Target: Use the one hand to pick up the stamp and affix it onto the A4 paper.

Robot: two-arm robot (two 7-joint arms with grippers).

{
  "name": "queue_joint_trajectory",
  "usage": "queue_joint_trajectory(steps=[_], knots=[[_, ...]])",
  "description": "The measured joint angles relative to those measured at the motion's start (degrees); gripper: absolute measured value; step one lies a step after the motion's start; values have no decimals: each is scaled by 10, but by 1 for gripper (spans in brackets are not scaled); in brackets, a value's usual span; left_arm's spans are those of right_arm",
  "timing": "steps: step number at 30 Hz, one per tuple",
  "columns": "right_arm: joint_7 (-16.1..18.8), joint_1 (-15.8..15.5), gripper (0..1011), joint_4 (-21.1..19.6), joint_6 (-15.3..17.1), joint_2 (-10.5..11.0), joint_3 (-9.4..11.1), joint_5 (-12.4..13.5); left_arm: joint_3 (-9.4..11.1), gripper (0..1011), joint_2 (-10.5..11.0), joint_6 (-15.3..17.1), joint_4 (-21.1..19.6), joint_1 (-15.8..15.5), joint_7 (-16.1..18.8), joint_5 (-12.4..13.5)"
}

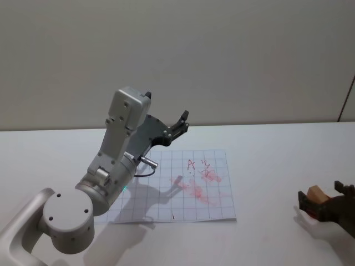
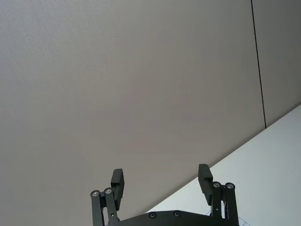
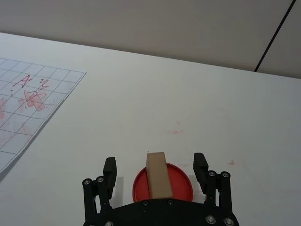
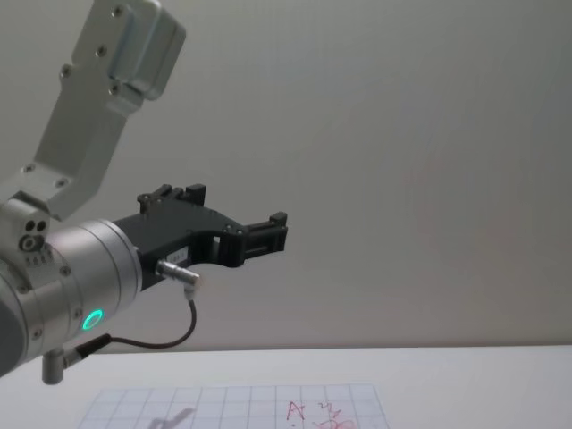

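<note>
Nearest the head camera, the left arm (image 1: 119,149) rises from the lower left, its big silver joints leaning over the near left corner of the paper (image 1: 217,206). A green light (image 4: 92,319) glows on its wrist. Its jaws are held high above the paper's far edge, released, with nothing between them, aimed at the wall (image 1: 222,55).

That wall is plain grey-beige, with one thin dark seam (image 1: 346,97) running down it on the right. Below it the white surface (image 1: 266,155) stretches from edge to edge, bare but for a few faint red smudges (image 3: 176,132) near the right arm.

The paper lies flat in the middle of the surface, a white sheet with a pale square grid. A red "A" (image 1: 191,164) and red smears (image 1: 195,189) mark its right half.

Well apart from it, far to the right, the stamp (image 3: 156,176) sits on a round red pad (image 3: 181,186). It is a tan block, longer than wide, and its long axis runs in line with the jaws' reach; I cannot tell for sure whether it stands on end or lies flat.

The right arm (image 1: 335,213) comes in at the lower right corner. Its jaws are released and straddle the stamp, which sits midway between them with a gap on each side, touching neither.
</note>
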Motion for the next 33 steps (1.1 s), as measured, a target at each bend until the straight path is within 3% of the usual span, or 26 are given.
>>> queue_joint_trajectory(steps=[15,26,33], knots=[[25,41,999,41,18,-21,-13,-32,0,1001,0,0,0,0,0,0],[32,52,746,53,23,-27,-16,-40,0,1001,0,0,0,0,0,0],[34,55,491,56,24,-29,-17,-43,0,1001,0,0,0,0,0,0]])
